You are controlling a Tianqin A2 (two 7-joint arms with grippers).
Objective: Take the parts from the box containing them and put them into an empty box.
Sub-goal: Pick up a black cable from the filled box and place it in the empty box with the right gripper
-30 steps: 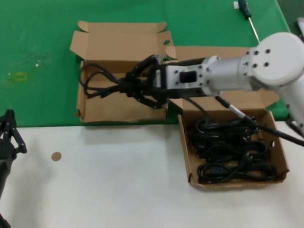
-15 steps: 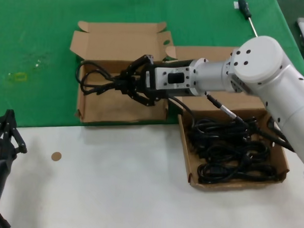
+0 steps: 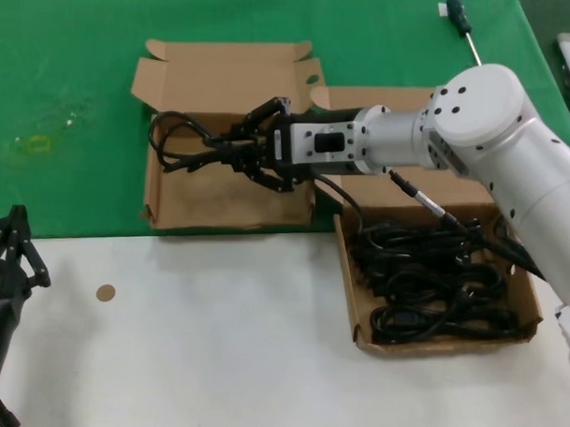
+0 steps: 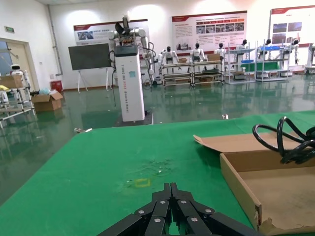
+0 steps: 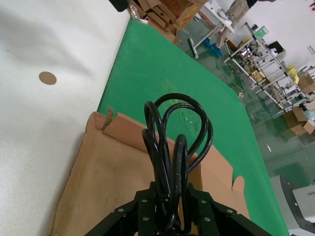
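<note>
My right gripper (image 3: pixel 233 156) is shut on one looped black power cord (image 3: pixel 180 144), held over the narrow empty box (image 3: pixel 173 205) on the green cloth. In the right wrist view the cord (image 5: pixel 173 137) rises from between the closed fingers (image 5: pixel 142 211), with the box floor (image 5: pixel 108 182) beneath. The wider box (image 3: pixel 530 297), near the table's right front, holds several more black cords (image 3: pixel 432 280). My left gripper (image 3: pixel 12 251) is parked at the near left, shut and empty (image 4: pixel 171 189); its view shows the carried cord (image 4: pixel 290 142) above the empty box's wall (image 4: pixel 238 184).
A green-handled screwdriver (image 3: pixel 465 28) lies on the cloth at the far right. A small brown disc (image 3: pixel 105 292) sits on the white table near the left arm. The empty box's lid (image 3: pixel 224 76) lies open behind it.
The right gripper has carried the cord a little farther back over the empty box, and its forearm has drawn in. The left arm has not moved.
</note>
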